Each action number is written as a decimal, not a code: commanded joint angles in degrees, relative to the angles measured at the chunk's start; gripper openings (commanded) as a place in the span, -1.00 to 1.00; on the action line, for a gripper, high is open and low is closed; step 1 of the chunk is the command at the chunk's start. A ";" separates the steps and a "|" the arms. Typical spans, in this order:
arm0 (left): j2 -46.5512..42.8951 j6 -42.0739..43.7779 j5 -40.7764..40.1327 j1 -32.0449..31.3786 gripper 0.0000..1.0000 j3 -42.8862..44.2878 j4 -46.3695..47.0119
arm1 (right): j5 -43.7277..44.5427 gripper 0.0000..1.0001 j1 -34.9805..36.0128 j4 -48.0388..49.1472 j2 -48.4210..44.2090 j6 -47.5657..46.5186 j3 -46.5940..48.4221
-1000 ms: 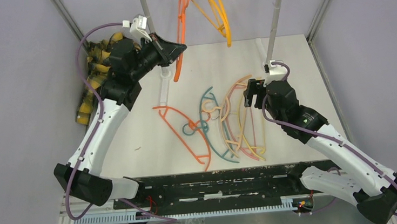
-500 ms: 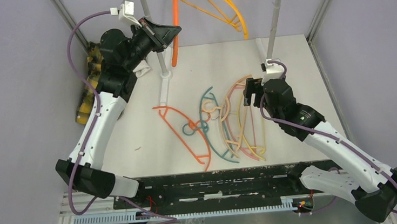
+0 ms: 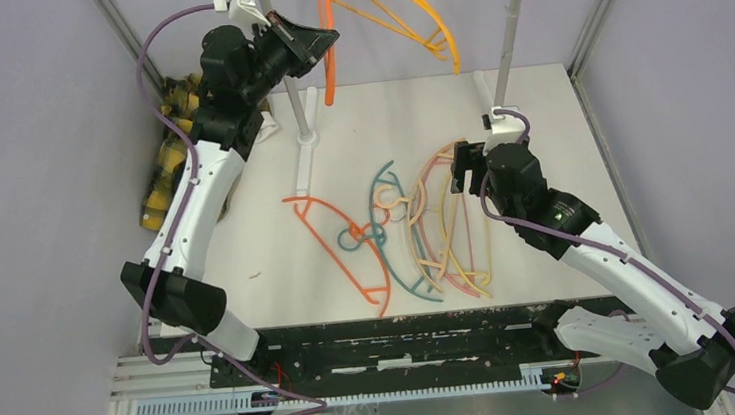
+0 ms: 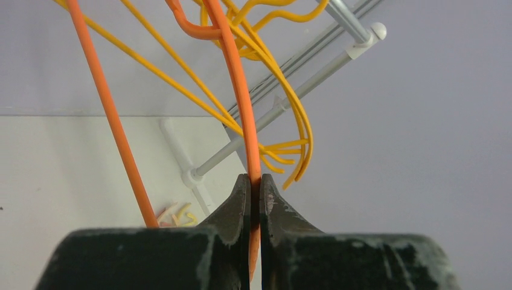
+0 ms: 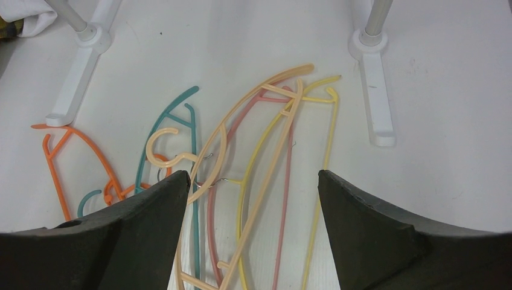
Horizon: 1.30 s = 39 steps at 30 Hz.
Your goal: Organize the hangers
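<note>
your left hand (image 4: pixel 254 181) is clamped on the orange hanger (image 4: pixel 234 78), high beside the left pole (image 3: pixel 298 118). right of that pole the other hangers (image 5: pixel 273 158) lie heaped on the table (image 3: pixel 558 131), your right hand (image 5: pixel 252 181) wide open above them, empty.

Left arm: raised high, reaching rearward.
Left gripper (image 4: pixel 254 184): jaws pinched on an orange hanger (image 4: pixel 238 90).
Right arm: extended low over the table.
Right gripper (image 5: pixel 254 181): jaws wide apart, empty.

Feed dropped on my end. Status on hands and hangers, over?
Left hand shut on orange hanger, held high. Right hand open above loose hangers. Those overlap, hooks tangled.
</note>
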 commanded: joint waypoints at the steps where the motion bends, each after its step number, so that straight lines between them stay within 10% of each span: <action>1: 1.72 -0.76 -2.19 0.13 -0.94 4.51 -5.02 | 1.83 0.75 0.12 2.38 0.03 -0.75 1.69; 17: 7.39 1.34 5.15 -0.21 -0.94 3.84 -6.90 | 3.46 0.77 -0.03 3.60 -0.31 -0.78 -0.58; 28: -7.81 4.02 -0.68 -0.75 -0.94 -10.06 3.38 | 3.04 0.77 -0.37 4.86 0.82 -0.87 -0.76; 39: -4.15 3.35 4.07 -0.68 -0.94 -2.13 5.85 | 2.44 0.77 -0.42 4.95 2.72 -1.15 1.24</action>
